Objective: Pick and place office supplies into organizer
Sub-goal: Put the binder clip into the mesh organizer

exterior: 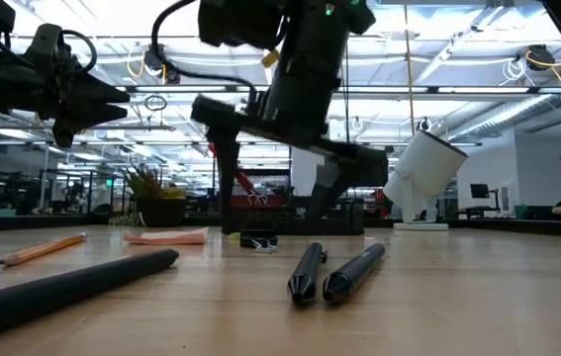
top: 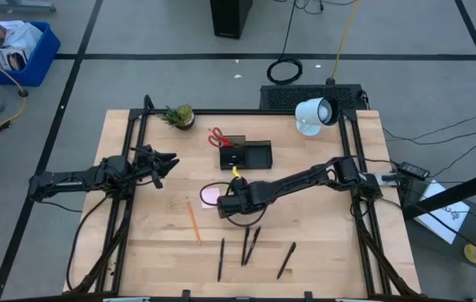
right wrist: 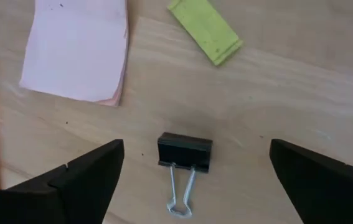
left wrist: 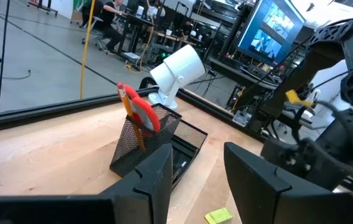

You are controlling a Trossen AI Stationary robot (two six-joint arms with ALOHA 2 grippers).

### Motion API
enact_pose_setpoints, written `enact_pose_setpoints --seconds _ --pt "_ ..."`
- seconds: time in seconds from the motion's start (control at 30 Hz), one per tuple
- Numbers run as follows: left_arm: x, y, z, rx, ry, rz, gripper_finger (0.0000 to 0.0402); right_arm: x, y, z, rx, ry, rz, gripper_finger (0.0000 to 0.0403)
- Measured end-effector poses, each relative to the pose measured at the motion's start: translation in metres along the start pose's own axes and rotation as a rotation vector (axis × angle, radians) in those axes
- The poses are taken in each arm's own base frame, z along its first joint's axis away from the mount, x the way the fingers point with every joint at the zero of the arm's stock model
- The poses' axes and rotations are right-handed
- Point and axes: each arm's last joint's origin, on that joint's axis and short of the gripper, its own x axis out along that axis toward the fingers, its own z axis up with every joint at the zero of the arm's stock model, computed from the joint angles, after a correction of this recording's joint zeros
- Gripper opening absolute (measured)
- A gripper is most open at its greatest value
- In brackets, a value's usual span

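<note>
Organizer [top: 246, 153]: black mesh, near the far edge of the worktop [top: 330, 243], about mid-width. Contents so far: red-handled scissors [top: 217, 137] and one orange pencil [left wrist: 130, 115], both upright in the cup section. The lower tray compartment's contents cannot be made out.

Still loose on the worktop:
- pink sticky-note pad [right wrist: 78, 50], near the middle;
- yellow-green piece [right wrist: 205, 30], just beside the pad;
- black binder clip [right wrist: 184, 155], wire handles flat on the wood;
- second orange pencil [top: 193, 220], left of centre;
- four black pens [top: 251, 247], toward the near edge.

Right gripper [right wrist: 195, 171]: low over the middle of the worktop, fingers spread wide either side of the binder clip, not touching it. Holds nothing.

Left gripper [top: 167, 164]: raised above the left part of the worktop, facing the organizer, fingers parted, nothing between them.

Progress, as judged: early; two items stowed, most remain. The binder clip looks to be the item next in hand.
</note>
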Motion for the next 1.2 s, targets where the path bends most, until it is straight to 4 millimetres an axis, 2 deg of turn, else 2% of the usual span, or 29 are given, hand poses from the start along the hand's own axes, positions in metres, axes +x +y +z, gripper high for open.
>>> enact_pose_setpoints --seconds 0.37,0.87,1.2 --pt "0.0 0.0 0.0 0.0 0.0 0.0 0.0147 0.002 -0.003 -0.001 0.004 0.009 -0.028 0.04" --pt "0.0 0.0 0.0 0.0 0.0 0.0 0.0147 0.019 -0.004 -0.002 0.023 0.049 -0.07 0.04" --pt "0.0 0.0 0.0 0.0 0.0 0.0 0.0147 0.02 -0.008 0.003 0.039 0.06 -0.121 0.04"
